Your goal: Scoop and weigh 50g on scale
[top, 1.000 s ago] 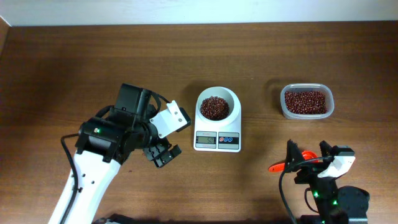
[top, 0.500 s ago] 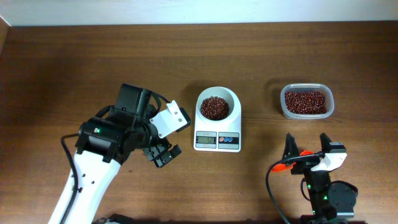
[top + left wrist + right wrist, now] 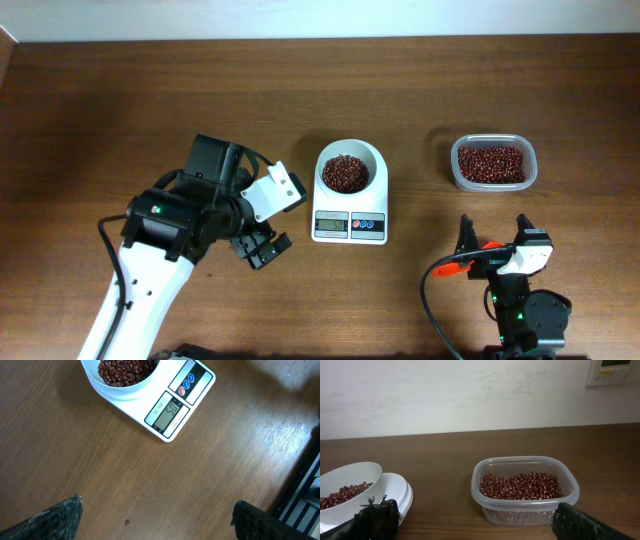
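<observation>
While the left tool (image 3: 159, 522) and right tool (image 3: 494, 240) both gape empty, the scale (image 3: 349, 224) sits on the table (image 3: 150, 90) between them.
A white bowl (image 3: 321, 168) of red beans (image 3: 345, 172) tops the scale, and the display is on the side nearer the tools. The left tool hangs just left of the scale, jaws wide, gripping nothing. The right tool stands right of the scale and well apart from it, jaws likewise spread. A clear tub (image 3: 452, 168) of beans lies right of the scale, level with its bowl.
</observation>
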Controlling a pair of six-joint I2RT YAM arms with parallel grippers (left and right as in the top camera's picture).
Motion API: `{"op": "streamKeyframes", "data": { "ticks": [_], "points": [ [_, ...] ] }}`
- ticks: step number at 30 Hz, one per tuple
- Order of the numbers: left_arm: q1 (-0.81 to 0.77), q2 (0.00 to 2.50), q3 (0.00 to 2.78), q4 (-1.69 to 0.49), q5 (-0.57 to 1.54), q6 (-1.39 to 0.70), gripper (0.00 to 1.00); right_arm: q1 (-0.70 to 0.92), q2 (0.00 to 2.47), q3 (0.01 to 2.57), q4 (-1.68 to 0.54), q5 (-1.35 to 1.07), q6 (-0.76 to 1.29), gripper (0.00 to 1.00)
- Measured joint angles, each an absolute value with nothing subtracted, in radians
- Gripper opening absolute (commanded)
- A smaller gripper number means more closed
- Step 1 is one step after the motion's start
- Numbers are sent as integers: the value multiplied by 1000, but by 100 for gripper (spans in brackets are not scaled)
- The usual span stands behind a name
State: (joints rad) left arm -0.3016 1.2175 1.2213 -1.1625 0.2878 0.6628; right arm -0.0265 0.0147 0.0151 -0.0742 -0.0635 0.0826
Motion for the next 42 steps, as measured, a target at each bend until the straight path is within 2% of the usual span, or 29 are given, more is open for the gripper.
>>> {"op": "streamKeyframes", "data": {
  "ticks": [22,25,28,33,35,42],
  "points": [
    [-302,1217,1221,-1214,289,663,99,-27,15,15,-74,-63,78,99],
    [-292,1095,1219,-1200,345,663,99,-27,15,15,-74,-63,78,99],
    [-154,831,1061,-935,362,513,99,-27,14,15,-74,-59,78,99],
    [-84,445,643,-531,268,162,99,-27,14,14,-73,-54,75,99],
    [-67,321,492,-442,224,95,99,-27,14,14,-74,-52,75,99],
    [10,59,238,-221,137,25,99,-27,14,14,-74,-52,76,99]
  ]
}}
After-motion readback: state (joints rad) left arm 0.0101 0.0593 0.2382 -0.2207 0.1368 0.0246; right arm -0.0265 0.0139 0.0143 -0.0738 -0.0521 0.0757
